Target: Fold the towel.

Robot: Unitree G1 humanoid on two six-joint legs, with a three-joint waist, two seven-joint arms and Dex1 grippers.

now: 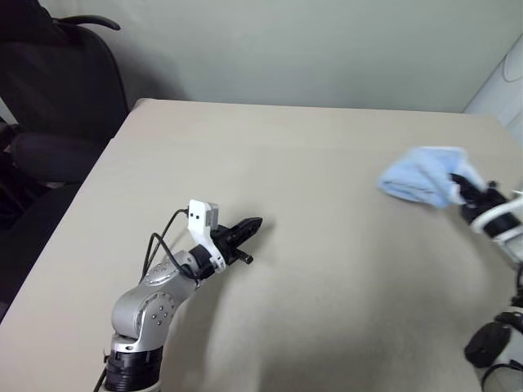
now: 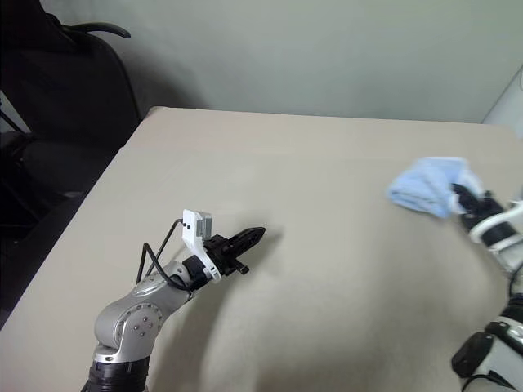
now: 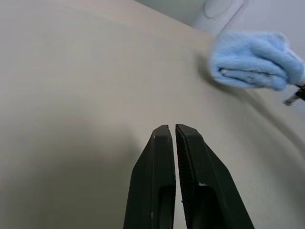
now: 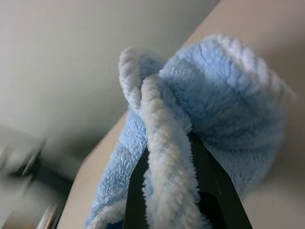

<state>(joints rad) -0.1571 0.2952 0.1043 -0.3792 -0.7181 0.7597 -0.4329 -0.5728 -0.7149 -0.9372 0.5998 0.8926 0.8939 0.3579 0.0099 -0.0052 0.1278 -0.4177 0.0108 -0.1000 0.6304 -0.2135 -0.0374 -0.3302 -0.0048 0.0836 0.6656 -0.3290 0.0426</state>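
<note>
The light-blue towel (image 1: 421, 175) hangs bunched up at the right side of the beige table (image 1: 327, 269). My right gripper (image 1: 464, 189) is shut on it, and in the right wrist view the towel (image 4: 214, 119) bulges over both black fingers with a white hem between them. My left gripper (image 1: 252, 225) hovers shut over the table's left half, holding nothing. Its two fingers (image 3: 162, 157) nearly touch in the left wrist view, where the towel (image 3: 255, 59) shows far off.
A dark office chair (image 1: 57, 90) stands off the table's far left corner. A pale wall runs behind the table. The table's left edge (image 1: 73, 204) drops to a dark floor.
</note>
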